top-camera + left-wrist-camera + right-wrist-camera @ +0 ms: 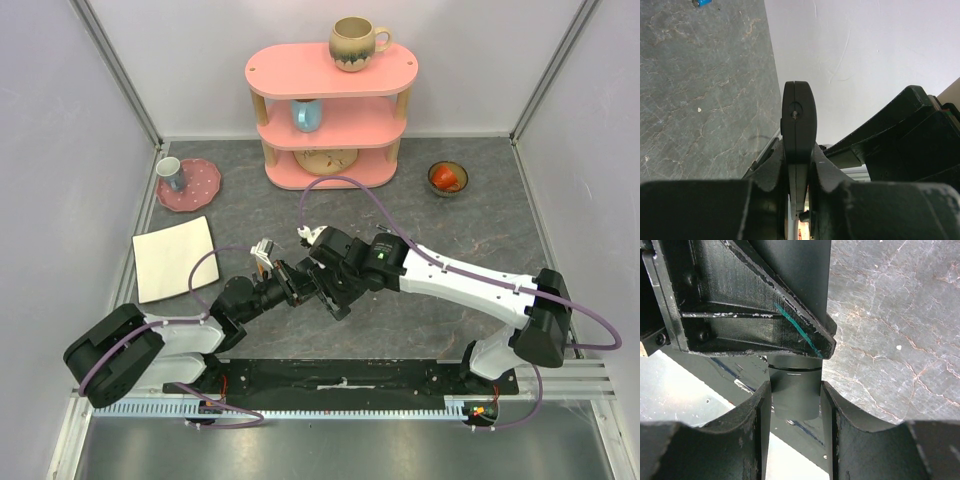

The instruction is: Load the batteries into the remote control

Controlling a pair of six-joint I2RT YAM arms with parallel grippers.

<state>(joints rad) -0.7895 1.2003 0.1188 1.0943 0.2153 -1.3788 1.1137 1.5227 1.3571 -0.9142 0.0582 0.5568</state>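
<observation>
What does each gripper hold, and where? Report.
Both hold the remote control: left gripper pinches its flat faces, end protruding; right gripper apparently grips its side edges.

Grey worktop point(450, 220) veined with pale marble lines. Pink shelf point(300, 70); a beige-and-brown mug point(355, 42), a blue cup point(307, 115). Pink plate point(205, 185) with white dots; cream square plate point(170, 258). Brown bowl point(447, 164), red inside. White-and-black arms point(450, 275), purple cables point(370, 200). Black remote point(799, 120); blue battery point(702, 2).

Bright, even light; soft shadows.
</observation>
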